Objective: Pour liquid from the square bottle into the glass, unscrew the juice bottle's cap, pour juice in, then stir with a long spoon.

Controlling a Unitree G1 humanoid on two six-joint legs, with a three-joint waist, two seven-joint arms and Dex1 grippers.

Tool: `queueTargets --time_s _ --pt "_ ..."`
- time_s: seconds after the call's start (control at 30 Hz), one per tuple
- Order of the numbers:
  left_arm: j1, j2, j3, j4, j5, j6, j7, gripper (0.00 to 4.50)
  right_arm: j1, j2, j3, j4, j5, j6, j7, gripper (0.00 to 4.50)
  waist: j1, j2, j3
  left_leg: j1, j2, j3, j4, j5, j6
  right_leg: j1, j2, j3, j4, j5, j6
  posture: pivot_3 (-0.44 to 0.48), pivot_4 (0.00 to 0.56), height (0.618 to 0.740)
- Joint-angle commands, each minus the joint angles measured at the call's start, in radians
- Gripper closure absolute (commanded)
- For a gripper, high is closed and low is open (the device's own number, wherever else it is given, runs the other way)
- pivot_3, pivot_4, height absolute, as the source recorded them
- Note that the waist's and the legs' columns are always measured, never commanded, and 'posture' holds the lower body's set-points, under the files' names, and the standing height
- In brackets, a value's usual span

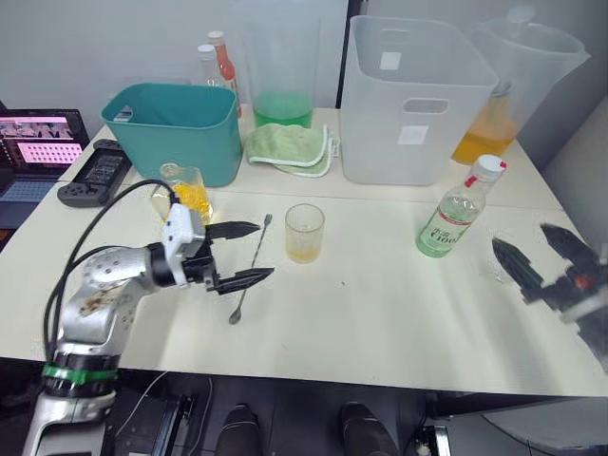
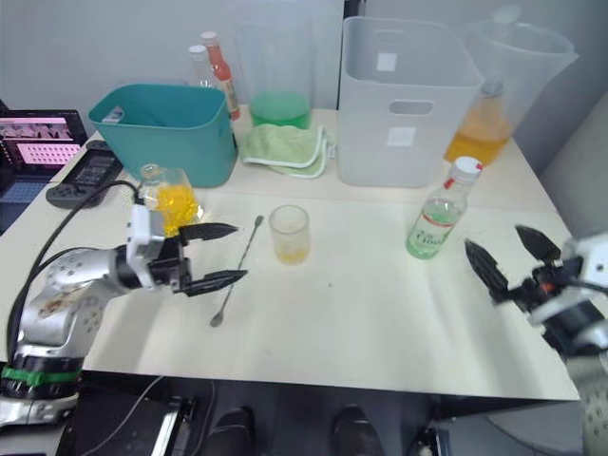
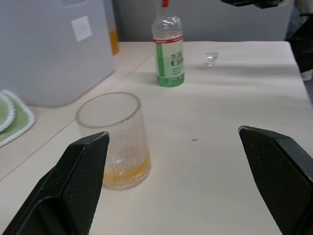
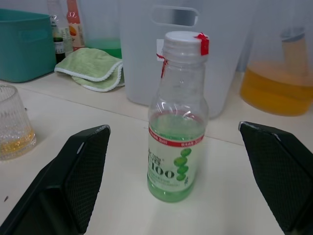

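Juice bottle (image 1: 458, 211) upright, cap (image 1: 487, 167) on, well right of glass (image 1: 304, 233) w/ a little yellow liquid — right gripper (image 1: 546, 256) spread wide, empty, lined up on it, prob. for uncapping; left gripper (image 1: 239, 255) wide, empty, beside long spoon (image 1: 250, 270).

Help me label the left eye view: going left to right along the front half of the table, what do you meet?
Left gripper → long spoon → glass → juice bottle → right gripper.
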Motion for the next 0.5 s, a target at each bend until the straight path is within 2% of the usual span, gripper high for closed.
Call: queueTargets --time_s 0.03,0.17,0.3,0.5 --pt "0.072 0.021 0.076 -0.081 -0.023 0.008 0.051 0.02 -0.145 -0.053 0.06 0.106 -0.021 0.011 0.028 0.0 -0.005 0.0 0.0 0.0 0.0 0.0 0.0 0.0 0.0 0.0 0.0 0.0 0.0 0.0 0.0 0.0 0.15 0.733" --pt "0.163 0.032 0.113 -0.137 -0.041 0.051 0.097 0.02 -0.31 -0.076 0.154 0.269 -0.094 0.0 0.047 0.0 -0.011 0.0 0.0 0.001 0.0 0.0 -0.001 0.0 0.0 0.0 0.0 0.0 0.001 0.0 0.0 0.0 0.15 0.733" --pt "0.202 0.03 0.124 -0.183 -0.058 0.068 0.128 0.02 -0.39 -0.075 0.181 0.362 -0.124 -0.013 0.073 0.0 0.0 0.0 0.0 0.0 0.0 0.0 -0.001 0.0 0.0 -0.001 0.0 0.0 -0.001 0.0 0.0 0.0 0.15 0.733" --pt "0.256 0.029 0.153 -0.229 -0.037 0.066 0.185 0.02 -0.551 -0.059 0.256 0.534 -0.171 -0.046 0.148 0.0 -0.011 0.001 0.0 0.001 0.0 0.0 -0.002 0.0 0.0 0.0 0.0 0.0 -0.002 0.0 0.0 0.0 0.15 0.733"
